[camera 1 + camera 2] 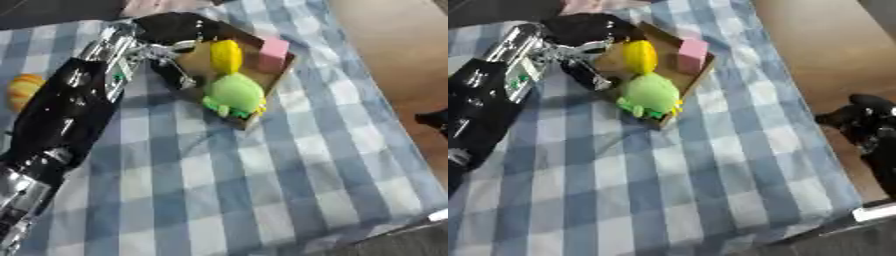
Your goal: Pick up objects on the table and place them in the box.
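Box (278, 75), a shallow brown cardboard tray, lies toward the far side of the blue-and-white checked surface (262, 185), and it serves as the landmark for everything else. Its long axis runs on a diagonal, from the far left corner under the robot's arm to the near right corner, which points toward the near right side of the cloth. Most of the job looks done: three things already sit inside. Largest is the green plush toy (234, 95), at the box's near end and bulging over the near rim, its body lying roughly along the box's long axis. Next is the yellow rounded object (226, 56), just beyond the toy near the box's middle, standing on end with its long axis running away from the camera. Smallest of the three is the pink block (273, 54), against the box's right wall. Left to do, by my reading, is the orange rounded thing (24, 90), well apart from the box at the far left edge of the cloth. The left hand (179, 62) reaches over the box's left wall, its dark fingers reaching nearly level, spread wide and holding nothing. The right hand (866, 125) hangs off the cloth, well right of the box; I cannot tell how its fingers are set.
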You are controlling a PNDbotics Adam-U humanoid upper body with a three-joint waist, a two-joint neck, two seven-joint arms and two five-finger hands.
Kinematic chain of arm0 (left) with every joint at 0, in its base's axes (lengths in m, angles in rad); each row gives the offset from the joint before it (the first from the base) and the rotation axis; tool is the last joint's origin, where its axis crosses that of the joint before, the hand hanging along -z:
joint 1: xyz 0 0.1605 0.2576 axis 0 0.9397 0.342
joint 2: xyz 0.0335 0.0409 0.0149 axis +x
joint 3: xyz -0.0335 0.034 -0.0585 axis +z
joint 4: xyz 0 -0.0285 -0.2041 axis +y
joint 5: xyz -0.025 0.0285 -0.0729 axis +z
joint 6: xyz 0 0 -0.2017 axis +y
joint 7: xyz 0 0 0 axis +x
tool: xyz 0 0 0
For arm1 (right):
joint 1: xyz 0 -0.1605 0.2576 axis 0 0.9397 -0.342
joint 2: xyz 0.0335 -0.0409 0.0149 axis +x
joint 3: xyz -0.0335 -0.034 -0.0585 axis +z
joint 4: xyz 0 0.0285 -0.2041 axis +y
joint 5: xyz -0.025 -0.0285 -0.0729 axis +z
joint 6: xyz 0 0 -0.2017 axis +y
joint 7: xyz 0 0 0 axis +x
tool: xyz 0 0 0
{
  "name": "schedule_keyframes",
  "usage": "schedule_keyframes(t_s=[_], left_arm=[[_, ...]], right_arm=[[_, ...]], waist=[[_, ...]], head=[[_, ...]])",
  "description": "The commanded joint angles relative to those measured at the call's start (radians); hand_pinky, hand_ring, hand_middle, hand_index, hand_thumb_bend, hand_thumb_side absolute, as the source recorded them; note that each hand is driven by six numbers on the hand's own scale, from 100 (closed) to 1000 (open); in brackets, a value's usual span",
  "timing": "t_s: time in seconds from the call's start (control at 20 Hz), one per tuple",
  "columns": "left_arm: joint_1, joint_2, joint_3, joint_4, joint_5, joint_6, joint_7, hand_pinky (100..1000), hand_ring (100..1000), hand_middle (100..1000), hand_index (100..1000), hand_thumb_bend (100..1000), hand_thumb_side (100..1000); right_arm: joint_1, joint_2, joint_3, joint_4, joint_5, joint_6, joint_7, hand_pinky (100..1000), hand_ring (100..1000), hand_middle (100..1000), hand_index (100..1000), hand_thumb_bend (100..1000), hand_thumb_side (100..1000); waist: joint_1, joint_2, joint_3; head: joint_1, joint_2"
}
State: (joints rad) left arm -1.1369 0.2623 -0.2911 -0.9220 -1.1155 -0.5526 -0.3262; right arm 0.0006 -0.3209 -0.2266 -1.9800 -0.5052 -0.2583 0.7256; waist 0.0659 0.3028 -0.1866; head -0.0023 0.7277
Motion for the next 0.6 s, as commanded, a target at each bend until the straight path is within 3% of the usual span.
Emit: schedule_keyframes(t_s=[0.05,0.3,0.35,0.6], left_arm=[[-0.023,0.014,0.020,-0.021,-0.007,0.005,-0.012,990,985,922,1000,367,189],[-0.020,0.024,0.027,-0.065,0.026,0.033,-0.019,985,980,914,1000,351,163],[-0.021,0.033,0.031,-0.077,0.034,0.041,-0.019,971,966,888,982,308,158],[-0.009,0.084,0.049,-0.156,0.078,0.118,-0.021,958,949,865,965,291,144]], right_arm=[[0.000,-0.011,-0.002,-0.020,0.003,0.004,0.000,912,803,726,898,100,526],[0.003,-0.011,-0.002,-0.020,0.003,0.006,0.000,912,803,726,898,100,526],[0.006,-0.012,-0.002,-0.020,0.002,0.007,0.000,912,803,726,898,100,528],[0.019,-0.017,-0.002,-0.020,-0.003,0.005,-0.003,912,803,727,898,100,529]], waist=[[-0.006,-0.021,0.002],[-0.007,-0.027,0.006],[-0.008,-0.031,0.010],[-0.015,-0.047,0.030]], head=[[-0.003,-0.008],[-0.005,-0.005],[-0.007,-0.001],[-0.017,0.012]])
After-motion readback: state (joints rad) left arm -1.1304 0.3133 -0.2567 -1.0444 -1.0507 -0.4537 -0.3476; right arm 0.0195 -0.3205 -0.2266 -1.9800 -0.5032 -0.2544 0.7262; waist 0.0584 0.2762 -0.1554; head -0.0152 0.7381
